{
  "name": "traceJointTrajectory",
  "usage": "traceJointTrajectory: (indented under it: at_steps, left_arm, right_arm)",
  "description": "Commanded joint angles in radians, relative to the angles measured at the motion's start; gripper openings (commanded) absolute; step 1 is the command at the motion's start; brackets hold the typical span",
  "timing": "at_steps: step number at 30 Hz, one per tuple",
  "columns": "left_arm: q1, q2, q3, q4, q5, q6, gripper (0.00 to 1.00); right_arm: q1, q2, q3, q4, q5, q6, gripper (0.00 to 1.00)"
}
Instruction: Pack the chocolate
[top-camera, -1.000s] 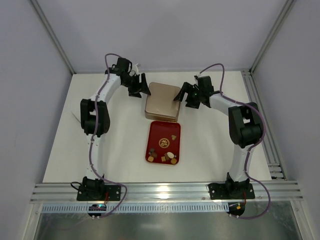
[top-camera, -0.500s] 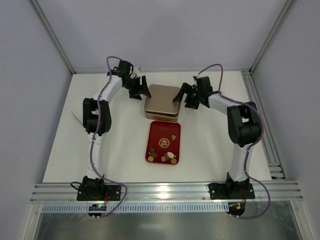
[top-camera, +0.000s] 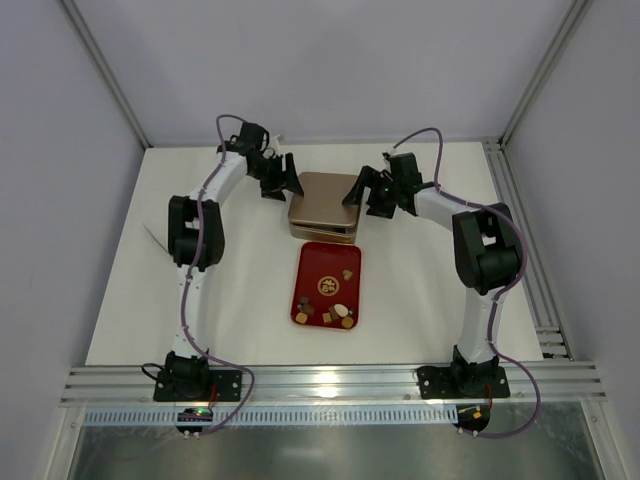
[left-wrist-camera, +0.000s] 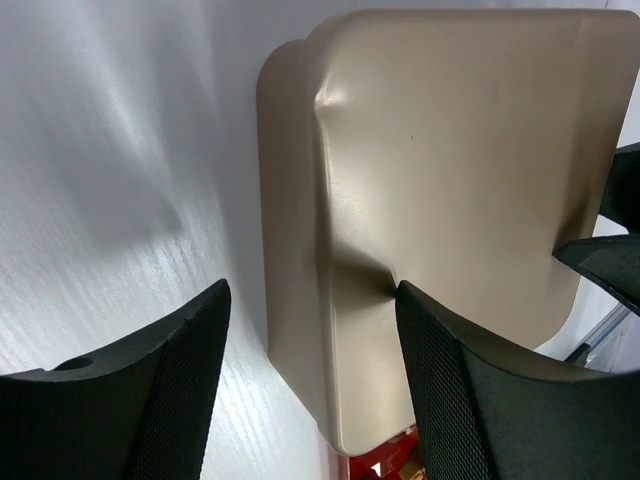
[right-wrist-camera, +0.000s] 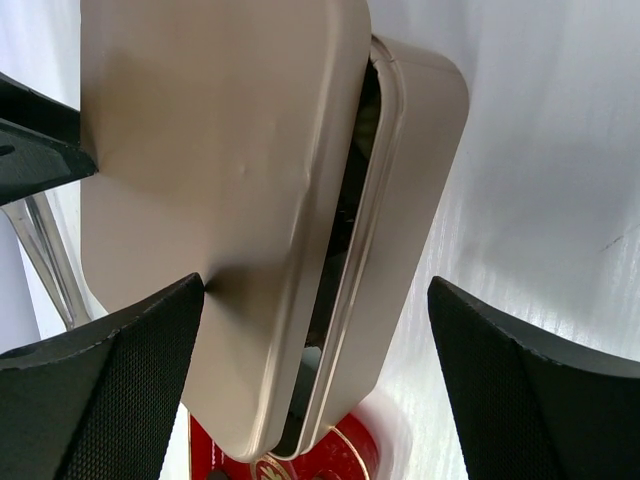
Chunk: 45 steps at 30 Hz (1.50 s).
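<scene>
White table (top-camera: 420, 300), pale walls: all the chocolate (top-camera: 342, 311) in view lies on the red tray (top-camera: 320, 258) just in front of the gold tin (top-camera: 325, 205), unpacked. The left gripper (left-wrist-camera: 311, 285), jaws apart, straddles the tin's lid (left-wrist-camera: 470, 180) edge. The right gripper (right-wrist-camera: 316, 280), also spread, meets the lid ajar.

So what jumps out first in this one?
A gold tin sits mid-table, its lid askew with a gap along one side, both arms' open jaws straddling its edges. Just in front, a red tray holds the chocolates, not yet packed.
</scene>
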Motion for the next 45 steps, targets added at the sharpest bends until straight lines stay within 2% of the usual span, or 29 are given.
traceJointTrajectory:
  at_steps: [1,12,27,36,41,45]
  left_arm:
    - [-0.030,-0.021,0.017,0.013,-0.012,0.034,0.65]
    - [-0.073,-0.055,-0.016,-0.024,-0.041,0.099,0.64]
    - [-0.127,-0.147,-0.156,-0.005,-0.093,0.076,0.62]
    - [-0.137,-0.196,-0.178,-0.016,-0.133,0.074,0.62]
    - [-0.157,-0.205,-0.178,-0.040,-0.201,0.073,0.63]
    - [-0.186,-0.207,-0.159,-0.065,-0.247,0.091,0.64]
  right_arm:
    - [0.010,0.007,0.027,0.046,-0.005,0.005,0.93]
    - [0.014,0.020,0.028,0.064,-0.017,0.025,0.92]
    - [0.021,0.030,0.054,0.073,-0.029,0.035,0.89]
    - [0.024,0.003,0.031,0.076,-0.022,0.027,0.87]
    - [0.024,-0.023,0.002,0.082,-0.013,0.024,0.84]
    - [0.027,-0.040,-0.006,0.076,-0.006,0.013,0.79]
